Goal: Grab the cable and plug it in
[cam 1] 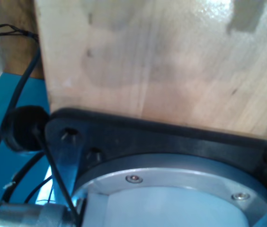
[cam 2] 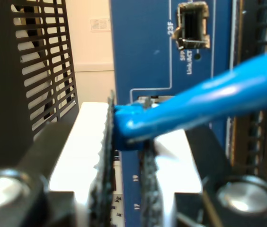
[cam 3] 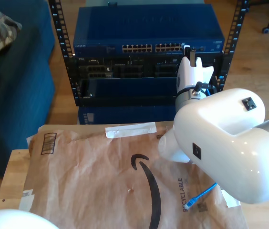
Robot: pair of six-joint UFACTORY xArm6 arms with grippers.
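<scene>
Clamped on the cable (cam 2: 138, 124), my second claw (cam 2: 126, 156) faces the blue panel (cam 2: 145, 47) in its wrist view. Exterior view: cable's free plug lies on bench paper (cam 3: 101, 176), pointing lower left. First claw: open and empty.

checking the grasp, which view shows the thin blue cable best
The second wrist view: the thin bright blue cable sits pinched in my second end effector. The exterior view shows its loose end on brown paper.
</scene>
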